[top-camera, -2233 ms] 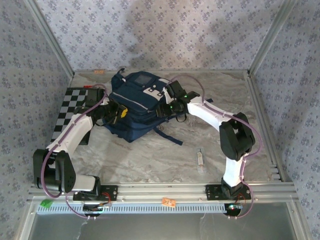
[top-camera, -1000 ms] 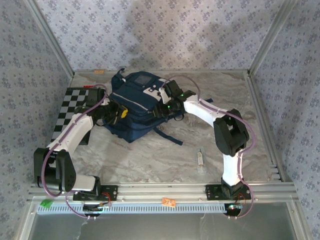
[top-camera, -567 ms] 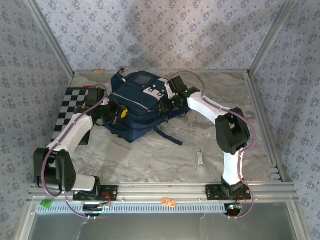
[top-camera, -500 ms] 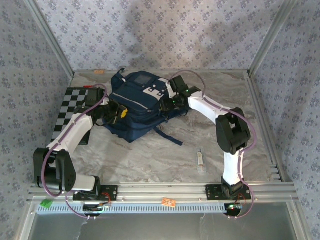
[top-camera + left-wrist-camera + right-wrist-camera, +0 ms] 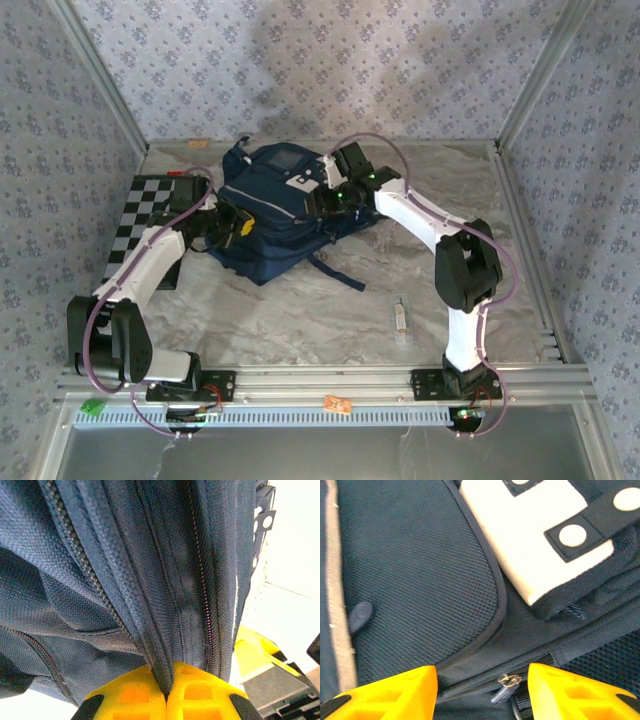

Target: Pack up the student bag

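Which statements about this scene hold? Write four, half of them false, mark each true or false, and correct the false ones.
1. The left gripper pinches a fold of the student bag. True.
2. The right gripper is clamped on the zip pull. False: its jaws stand apart, with the pull between them.
3. A checkered board lies on the left of the bag. True.
4. The bag hangs clear of the table. False: it rests on the table.
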